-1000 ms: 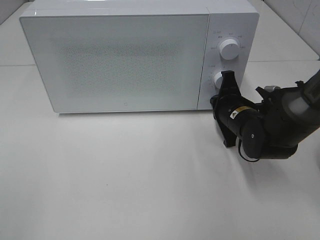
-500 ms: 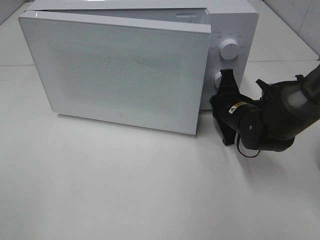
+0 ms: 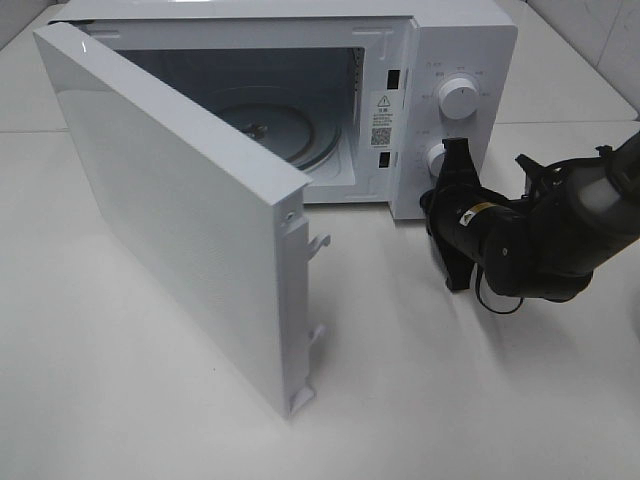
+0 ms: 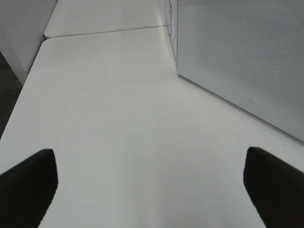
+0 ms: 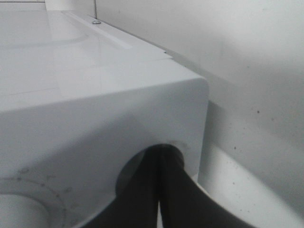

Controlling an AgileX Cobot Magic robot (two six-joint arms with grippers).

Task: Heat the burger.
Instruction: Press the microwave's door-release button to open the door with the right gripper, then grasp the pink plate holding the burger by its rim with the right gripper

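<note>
I am looking down on a white box-shaped microwave oven point(image 3: 455, 40) that sits at the back of a plain white surface point(image 3: 450, 400). Its wide white door point(image 3: 180, 220) stands swung far out on its left hinge, so the cavity is exposed, with a round glass turntable point(image 3: 270, 125) lying bare on the floor inside.

My right end effector point(image 3: 452, 165), black and narrow, is closed with nothing between its tips. It points at the control panel just beside the lower white round knob point(image 3: 437, 158). In the right wrist view the pinched tips sit in a round recess at the panel's bottom corner. I judge this to be the door release, which would explain why the tips are pressed together into a single poking point.

My left end effector point(image 4: 152, 183) is spread wide and empty, hovering over bare surface near the outer face of the door. I take this as waiting, ready to pick something up.

The small round burger with the tan-orange bun does not appear in any view, so I cannot say where it lies. It is not in the oven.
</note>
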